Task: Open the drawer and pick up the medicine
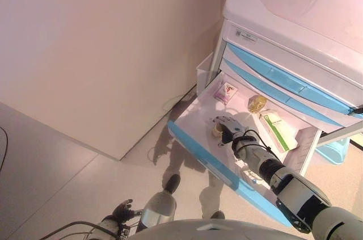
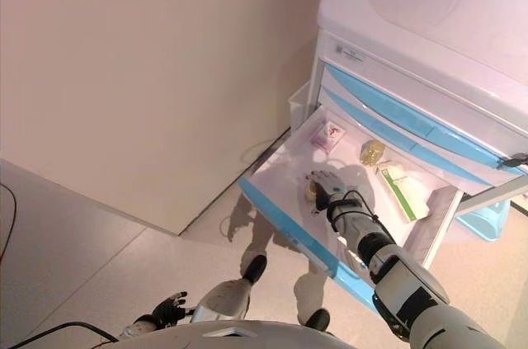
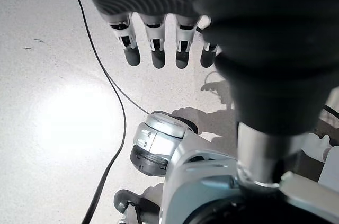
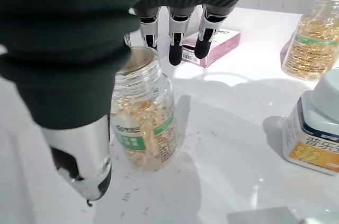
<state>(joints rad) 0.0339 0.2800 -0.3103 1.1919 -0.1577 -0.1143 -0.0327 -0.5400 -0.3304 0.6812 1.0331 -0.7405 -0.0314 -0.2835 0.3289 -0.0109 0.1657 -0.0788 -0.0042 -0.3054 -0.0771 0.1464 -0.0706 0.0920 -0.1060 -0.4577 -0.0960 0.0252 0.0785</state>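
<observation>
The cart's lowest drawer [image 1: 199, 150], white with a light blue front, stands pulled out. Inside, a clear bottle of yellow capsules [image 4: 143, 123] with a green label stands upright near the drawer's front. My right hand [image 1: 227, 126] is open right beside it. Its straight fingers [image 4: 177, 36] reach past the bottle's lid and the thumb [image 4: 82, 155] hangs beside the bottle, not closed round it. In the eye views the hand hides most of this bottle [image 1: 216, 132]. My left hand [image 1: 122, 211] hangs open low by the floor, holding nothing.
The drawer also holds a pink box [image 1: 226, 92], a second capsule bottle [image 1: 257, 104], a green-and-white box [image 1: 278, 129] and a white bottle with an orange label [image 4: 315, 134]. The cart [image 1: 295, 24] has shut blue-fronted drawers above. A wall runs along the left.
</observation>
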